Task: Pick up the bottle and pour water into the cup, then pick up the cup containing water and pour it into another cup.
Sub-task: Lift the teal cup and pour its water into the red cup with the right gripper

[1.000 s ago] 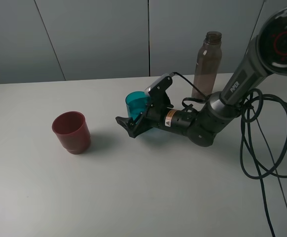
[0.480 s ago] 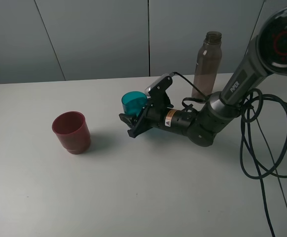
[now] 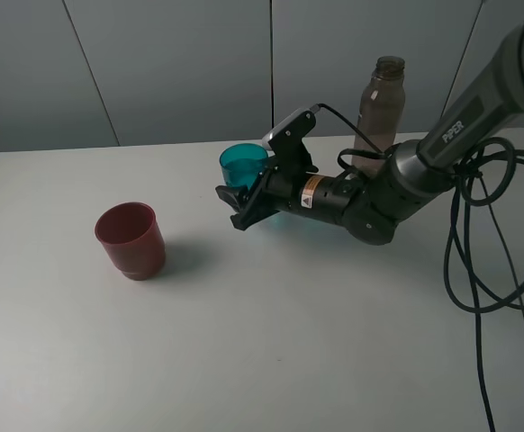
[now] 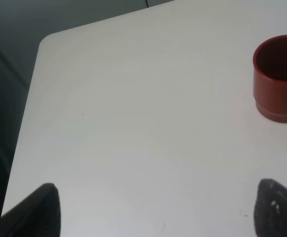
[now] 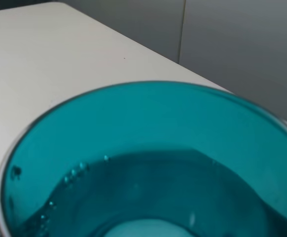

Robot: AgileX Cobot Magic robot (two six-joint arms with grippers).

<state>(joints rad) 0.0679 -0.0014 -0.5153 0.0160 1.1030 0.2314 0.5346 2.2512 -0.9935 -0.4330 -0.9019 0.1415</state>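
My right gripper is shut on the teal cup and holds it upright, a little above the table, near the middle. In the right wrist view the teal cup fills the frame, with water and small bubbles inside. The dark red cup stands on the table to the left, well apart from the teal cup; it also shows in the left wrist view. The smoky bottle stands uncapped at the back, behind my right arm. My left gripper is open and empty, short of the red cup, and is out of the exterior view.
Black cables loop over the table at the right. The white table ends at a rounded far-left corner. A grey panelled wall stands behind the table.
My right gripper has lifted the teal cup off the table. The bottle and red cup have not moved.
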